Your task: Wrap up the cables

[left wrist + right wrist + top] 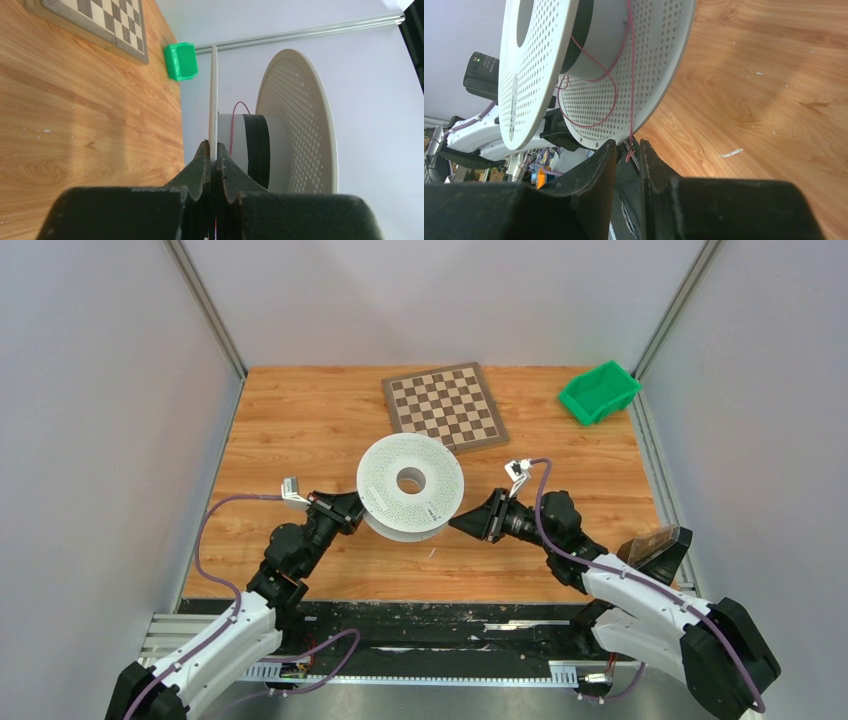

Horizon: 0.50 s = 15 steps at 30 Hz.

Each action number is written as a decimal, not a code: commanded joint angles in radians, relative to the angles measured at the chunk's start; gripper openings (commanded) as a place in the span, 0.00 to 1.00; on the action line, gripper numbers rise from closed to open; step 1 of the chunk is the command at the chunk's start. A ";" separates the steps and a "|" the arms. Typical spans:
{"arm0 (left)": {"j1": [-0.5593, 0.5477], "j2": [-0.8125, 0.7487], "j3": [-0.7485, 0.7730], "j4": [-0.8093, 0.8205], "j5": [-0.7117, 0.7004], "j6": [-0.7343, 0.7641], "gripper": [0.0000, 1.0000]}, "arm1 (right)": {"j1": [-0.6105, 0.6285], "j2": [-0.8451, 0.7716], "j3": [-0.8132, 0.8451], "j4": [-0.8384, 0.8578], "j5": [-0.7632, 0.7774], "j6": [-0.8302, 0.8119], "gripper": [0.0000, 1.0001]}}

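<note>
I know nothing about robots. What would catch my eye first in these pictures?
A big white spool full of holes stands out at the middle of the table, the left gripper clamped on one disc's edge. The right gripper is at its other side, jaws slightly apart around the end of a thin red wire looping off the spool. Behind lie a chessboard and, at the far right corner, a green bin.

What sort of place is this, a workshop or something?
Probably a robot test booth in a lab: a wooden table boxed in by plain white panels, two arms bolted at its edge, and odd props, a chessboard, bin and spool.
</note>
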 commanded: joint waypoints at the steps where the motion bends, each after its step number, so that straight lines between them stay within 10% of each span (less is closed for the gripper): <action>1: 0.000 -0.006 0.049 0.127 -0.003 -0.032 0.00 | 0.014 0.009 0.002 0.071 0.000 0.009 0.22; 15: -0.001 -0.006 0.050 0.128 -0.007 -0.023 0.00 | 0.025 -0.019 -0.009 0.154 -0.029 0.078 0.00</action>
